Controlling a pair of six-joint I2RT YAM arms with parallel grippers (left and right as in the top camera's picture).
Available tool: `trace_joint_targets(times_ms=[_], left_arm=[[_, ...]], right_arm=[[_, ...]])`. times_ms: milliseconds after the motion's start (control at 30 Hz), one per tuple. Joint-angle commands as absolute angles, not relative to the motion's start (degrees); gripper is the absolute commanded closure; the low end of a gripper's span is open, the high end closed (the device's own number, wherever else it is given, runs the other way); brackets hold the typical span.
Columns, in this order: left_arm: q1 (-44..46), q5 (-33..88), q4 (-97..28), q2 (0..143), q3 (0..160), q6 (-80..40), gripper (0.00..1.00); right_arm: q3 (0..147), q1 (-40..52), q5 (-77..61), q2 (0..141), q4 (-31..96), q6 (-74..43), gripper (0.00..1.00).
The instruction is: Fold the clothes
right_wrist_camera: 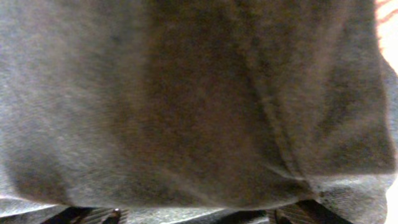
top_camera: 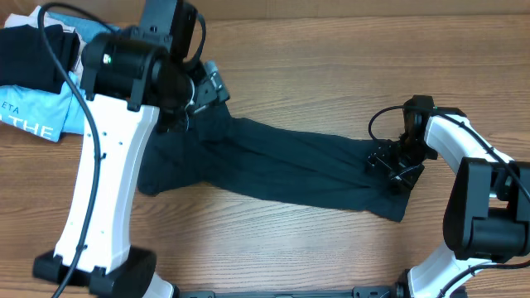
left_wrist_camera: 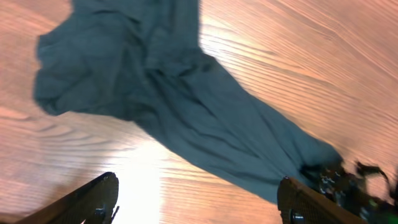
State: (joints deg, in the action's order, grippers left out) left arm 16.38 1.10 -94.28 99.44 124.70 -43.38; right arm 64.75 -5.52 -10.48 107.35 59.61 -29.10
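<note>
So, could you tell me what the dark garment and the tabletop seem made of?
Dark garment: soft matte fabric, probably a cotton knit; it lies limp and creased, and looks fuzzy close up. Tabletop: wood or wood-look laminate, slightly glossy; grain lines and a glare patch show.

We see a wood-grain table [top_camera: 331, 74]. The dark navy-teal clothes [top_camera: 281, 165] lie stretched and wrinkled across its middle, with a light-blue shirt [top_camera: 33, 116] and a black garment [top_camera: 29, 54] at its left corner.
</note>
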Motion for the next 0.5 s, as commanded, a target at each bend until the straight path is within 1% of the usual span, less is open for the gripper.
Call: trace_joint_targets(times_ms=[0,67,100,133,167,267,367,467], left_arm=[[15.99,-6.92,-91.64,84.07,115.37,-49.04,0.12],[15.99,-6.13,-86.96,74.78,104.95,-50.61,0.08],[15.99,-5.67,-83.29,70.46,97.25,-52.64,0.06],[15.99,-1.19,-76.42,68.05,86.65,-54.92,0.02],[15.99,1.50,-72.75,68.16,82.78,-54.92,0.01],[15.99,14.79,-54.33,73.78,70.63,-55.13,0.00],[15.99,20.64,-46.83,82.81,68.88,-56.86,0.01],[14.94,18.22,-43.88,90.78,68.88,-59.90,0.02]], right_arm=[[64.23,-5.76,-9.54,106.74,58.28,-27.86,0.26],[64.23,-5.76,-9.96,106.74,57.65,-28.32,0.25],[64.23,-5.76,-10.90,106.74,57.56,-28.32,0.25],[64.23,-5.76,-11.09,106.74,57.93,-28.29,0.24],[64.23,-5.76,-11.11,106.74,58.15,-28.29,0.24],[64.23,-5.76,-11.22,106.74,59.46,-28.23,0.23],[64.23,-5.76,-11.22,106.74,59.88,-28.23,0.23],[64.23,-5.76,-11.22,106.74,59.81,-28.23,0.23]])
